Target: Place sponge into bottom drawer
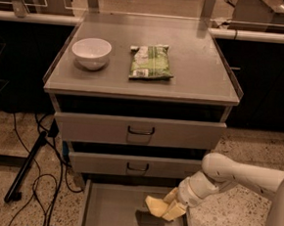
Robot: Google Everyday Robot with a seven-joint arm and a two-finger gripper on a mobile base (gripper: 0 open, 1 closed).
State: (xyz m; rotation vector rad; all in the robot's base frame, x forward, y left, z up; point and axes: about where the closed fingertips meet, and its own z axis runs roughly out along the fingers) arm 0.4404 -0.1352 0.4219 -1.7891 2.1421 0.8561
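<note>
The pale yellow sponge (155, 206) hangs just above the floor of the open bottom drawer (110, 208), at its right side, with its shadow below it. My gripper (170, 205) comes in from the right on a white arm and is shut on the sponge's right end; its yellowish fingers (175, 212) overlap the sponge. The bottom drawer is pulled out toward me, a shallow grey tray with thin side walls.
Two upper drawers (140, 130) with dark loop handles are shut. On the cabinet top stand a white bowl (91, 52) and a green snack packet (150, 62). Black cables and a stand leg (27, 169) lie on the speckled floor at the left.
</note>
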